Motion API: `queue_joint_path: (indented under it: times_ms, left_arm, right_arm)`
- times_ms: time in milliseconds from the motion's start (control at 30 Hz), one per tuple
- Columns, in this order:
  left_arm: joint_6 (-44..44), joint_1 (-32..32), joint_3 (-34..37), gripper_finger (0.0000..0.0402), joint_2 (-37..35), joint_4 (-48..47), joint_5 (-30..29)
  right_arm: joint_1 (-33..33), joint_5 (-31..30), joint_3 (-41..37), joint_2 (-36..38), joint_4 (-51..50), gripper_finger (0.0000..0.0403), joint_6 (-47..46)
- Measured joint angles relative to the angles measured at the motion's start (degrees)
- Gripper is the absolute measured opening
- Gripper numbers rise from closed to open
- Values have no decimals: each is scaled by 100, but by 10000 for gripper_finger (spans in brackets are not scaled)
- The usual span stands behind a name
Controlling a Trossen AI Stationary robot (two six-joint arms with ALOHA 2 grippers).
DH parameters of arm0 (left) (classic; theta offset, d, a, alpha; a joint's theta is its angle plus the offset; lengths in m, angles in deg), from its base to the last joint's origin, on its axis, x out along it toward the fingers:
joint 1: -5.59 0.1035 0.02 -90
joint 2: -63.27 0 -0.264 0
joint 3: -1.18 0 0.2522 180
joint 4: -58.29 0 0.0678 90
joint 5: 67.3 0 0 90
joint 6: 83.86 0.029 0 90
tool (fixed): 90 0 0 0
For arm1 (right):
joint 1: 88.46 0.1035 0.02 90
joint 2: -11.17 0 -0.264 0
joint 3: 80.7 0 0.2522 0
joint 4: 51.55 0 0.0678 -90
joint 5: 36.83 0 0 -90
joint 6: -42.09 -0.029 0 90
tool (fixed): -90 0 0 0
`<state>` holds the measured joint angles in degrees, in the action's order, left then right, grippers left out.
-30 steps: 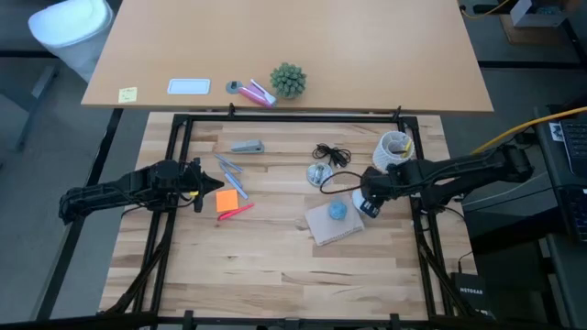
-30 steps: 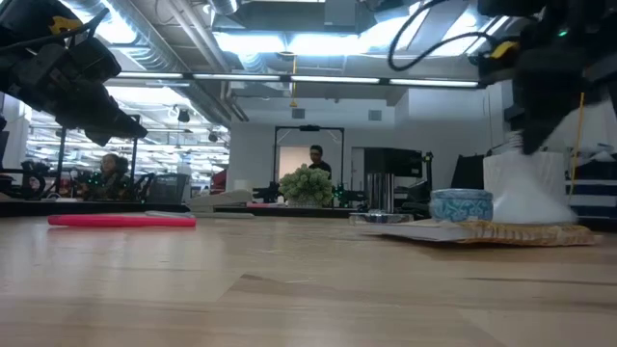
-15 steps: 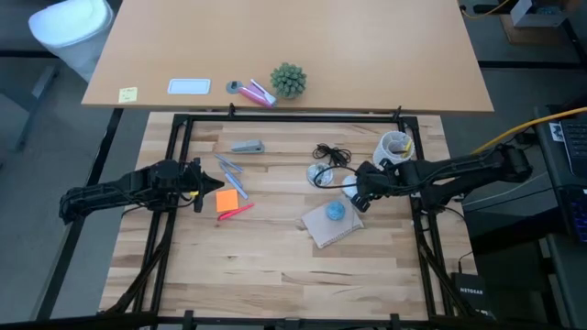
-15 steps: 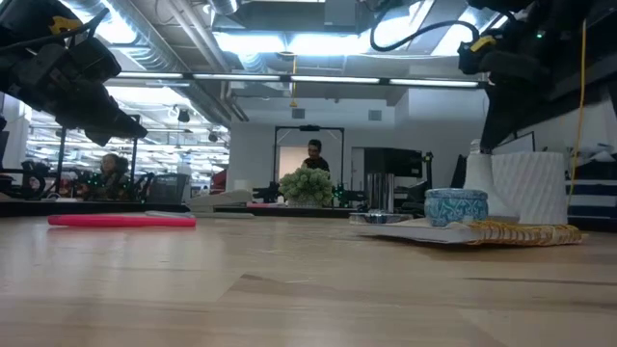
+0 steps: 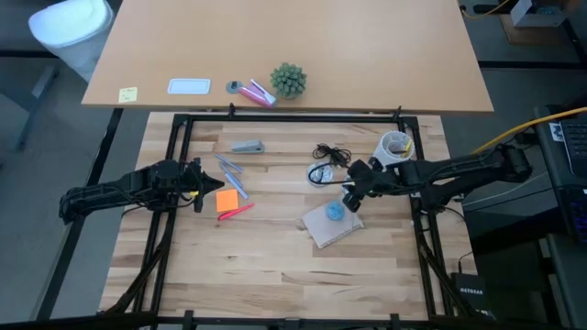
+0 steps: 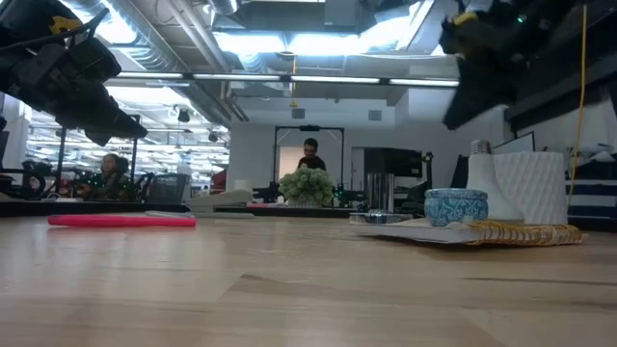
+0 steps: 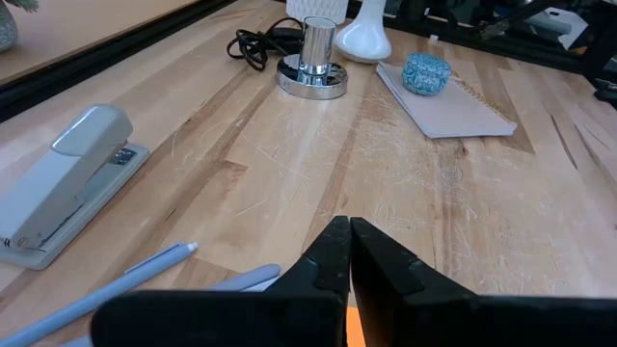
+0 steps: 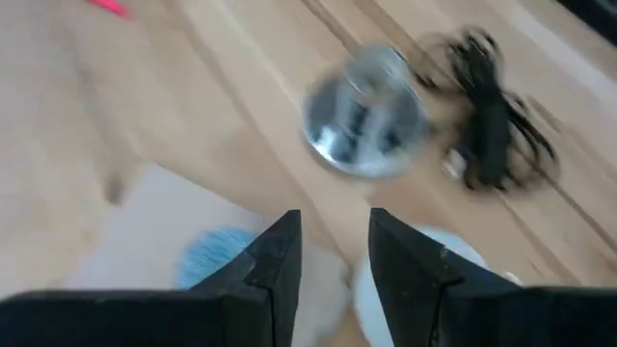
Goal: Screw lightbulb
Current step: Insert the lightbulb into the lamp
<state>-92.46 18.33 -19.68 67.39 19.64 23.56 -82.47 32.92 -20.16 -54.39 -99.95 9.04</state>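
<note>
The job looks to be at the pick-up stage: the lightbulb (image 7: 364,35) is not in any grasp and the socket (image 7: 312,69) stands empty, its opening upward, in the right half of the table toward the far edge, with its black cord (image 7: 253,42) coiled just behind it. The bulb sits on the table just beside the socket, on the side toward the right edge, close to the tan pad (image 7: 445,99) that carries the blue blob (image 7: 425,73). In the low view its grey screw base seems to point upward, so it appears to rest on its globe. The right gripper (image 8: 333,229) hangs above this spot with its fingers apart and nothing between them. Its wrist view shows the white globe just under one finger and the socket further ahead. It touches neither. As I judge it, the next move calls for lowering around the globe, closing gently on the glass, then turning the bulb base-down and lining the thread up squarely over the socket before any twisting. The left gripper (image 7: 343,234) waits near the left edge, fingers pressed together and holding nothing.
</note>
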Motion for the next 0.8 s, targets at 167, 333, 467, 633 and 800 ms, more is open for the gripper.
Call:
queue_joint_path:
  times_ms: [167,333,467,633,800]
  left_arm:
    - [0,0,-2,4,0,-1,-1]
    - [0,0,-1,4,0,0,-1]
    - [0,0,-2,4,0,0,0]
    - [0,0,-2,4,0,0,0]
    - [1,0,-2,4,0,0,0]
  right_arm:
    - [0,35,4,4,1123,122,931]
    - [2,36,7,29,1529,122,1578]
    - [2,35,7,48,1530,122,1855]
    - [1,33,7,48,1843,122,2351]
    - [0,35,7,48,2117,122,2448]
